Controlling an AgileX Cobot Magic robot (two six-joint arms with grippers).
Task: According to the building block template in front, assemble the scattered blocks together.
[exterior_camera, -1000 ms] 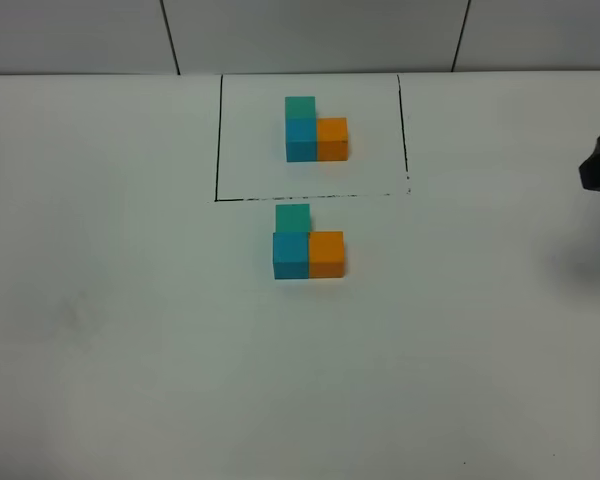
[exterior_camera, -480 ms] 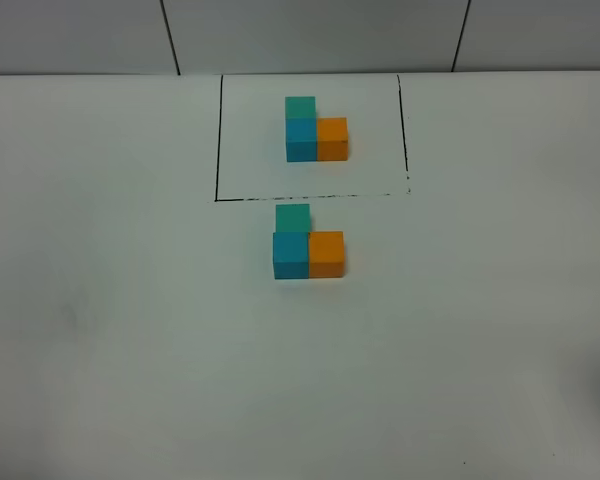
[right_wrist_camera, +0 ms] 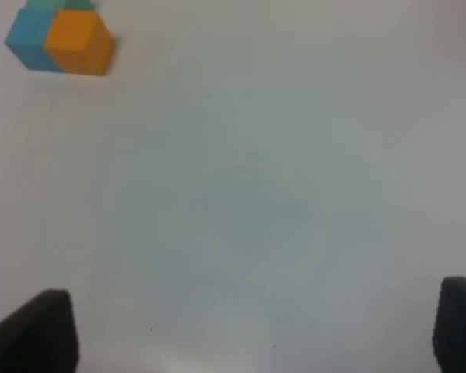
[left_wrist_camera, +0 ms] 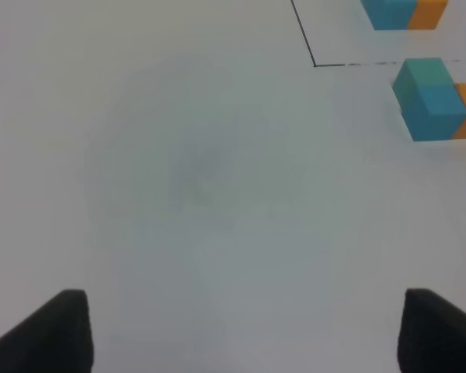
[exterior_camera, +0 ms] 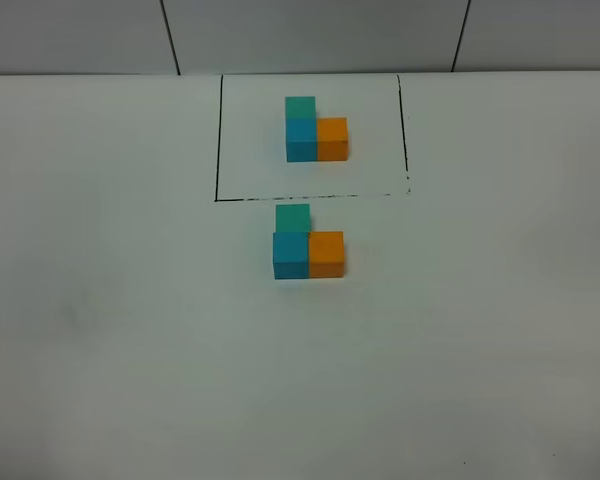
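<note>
We saw the scattered blocks (exterior_camera: 308, 245) joined in an L on the white table (exterior_camera: 130, 350), just outside the framed building block template (exterior_camera: 315, 130). Left gripper (left_wrist_camera: 245, 330) and right gripper (right_wrist_camera: 256, 334) were released, grasping nothing.

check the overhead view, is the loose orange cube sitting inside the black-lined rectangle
No, the loose orange cube sits outside the black-lined rectangle, on the near side of its dashed front line, joined to the blue cube.

My right pincer (right_wrist_camera: 252, 330) is spread wide, nothing between the fingers (right_wrist_camera: 35, 330). Blocks well ahead on the white table (right_wrist_camera: 279, 194): orange cube (right_wrist_camera: 79, 43) touching blue cube (right_wrist_camera: 29, 37), teal cube (right_wrist_camera: 58, 4) barely visible behind them.
</note>
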